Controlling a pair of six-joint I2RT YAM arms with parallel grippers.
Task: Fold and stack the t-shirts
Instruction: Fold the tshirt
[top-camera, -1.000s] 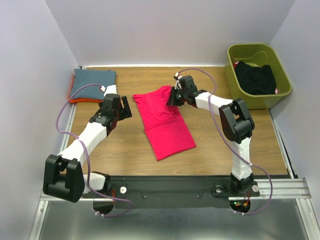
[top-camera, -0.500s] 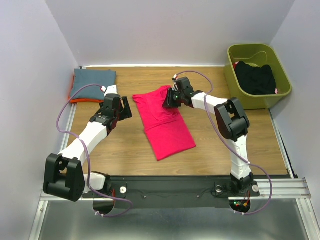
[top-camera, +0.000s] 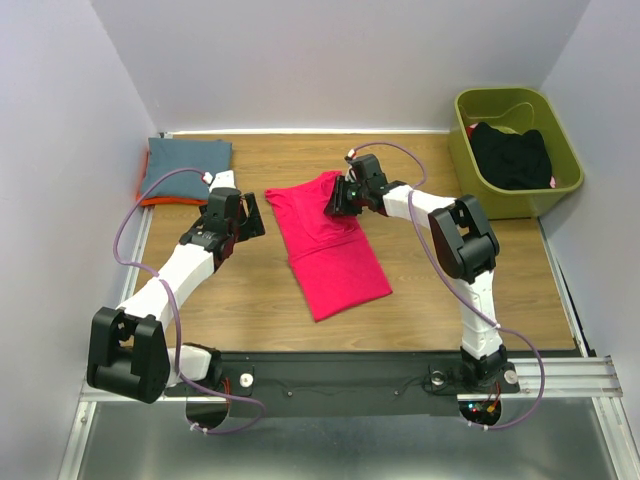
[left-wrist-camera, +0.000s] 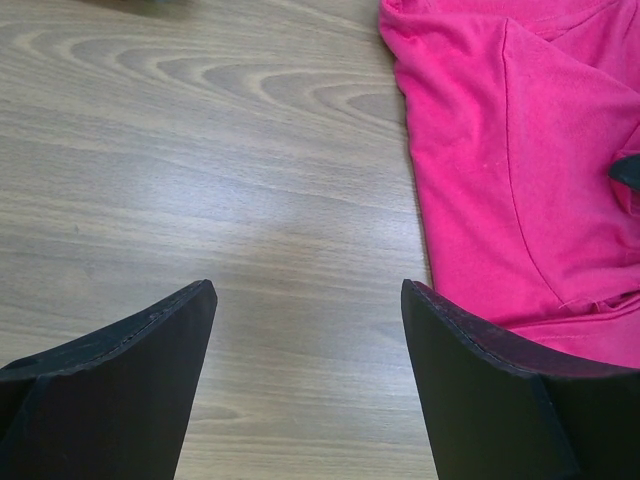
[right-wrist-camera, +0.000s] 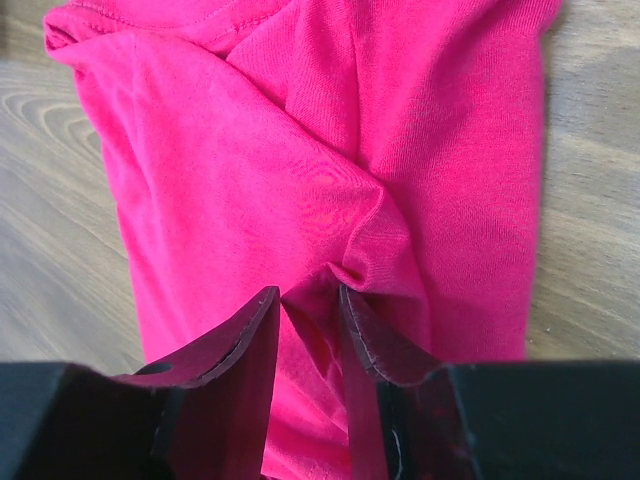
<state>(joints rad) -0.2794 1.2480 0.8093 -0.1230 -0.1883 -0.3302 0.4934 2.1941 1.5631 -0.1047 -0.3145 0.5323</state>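
Pink t-shirt, ridge bunched at right tool

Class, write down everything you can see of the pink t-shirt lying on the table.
The pink t-shirt is soft, bright magenta knit cloth with stitched seams. It is folded into a long panel and lies flat and slanted on the wooden table. The right gripper sits on its far right part, with narrowly parted fingers astride a puckered ridge of cloth; whether they grip it is unclear. The open left gripper is beside it, not touching.
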